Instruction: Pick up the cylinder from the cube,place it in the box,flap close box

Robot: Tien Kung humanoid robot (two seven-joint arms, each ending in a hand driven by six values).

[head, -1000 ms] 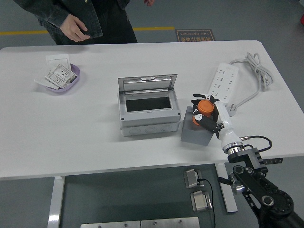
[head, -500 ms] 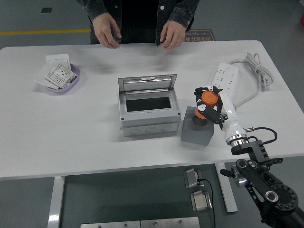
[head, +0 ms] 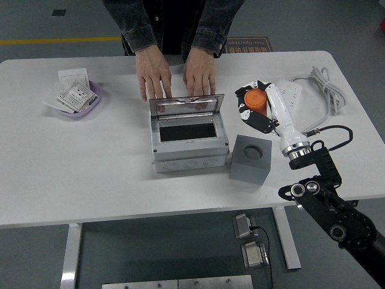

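Note:
My right hand holds the orange cylinder in the air, right of the box and behind the grey cube. The cube's top shows a round empty socket. The grey box stands open in the table's middle, its clear lid tilted up at the back. A person at the far side rests both hands flat on the table just behind the lid. My left arm is out of sight.
A white power strip with its coiled cable lies at the right, partly behind my forearm. A purple dish with paper packets sits at the far left.
My right hand lifted the orange cylinder off the cube and carried it up and back. The person's hands came down onto the table behind the box lid.

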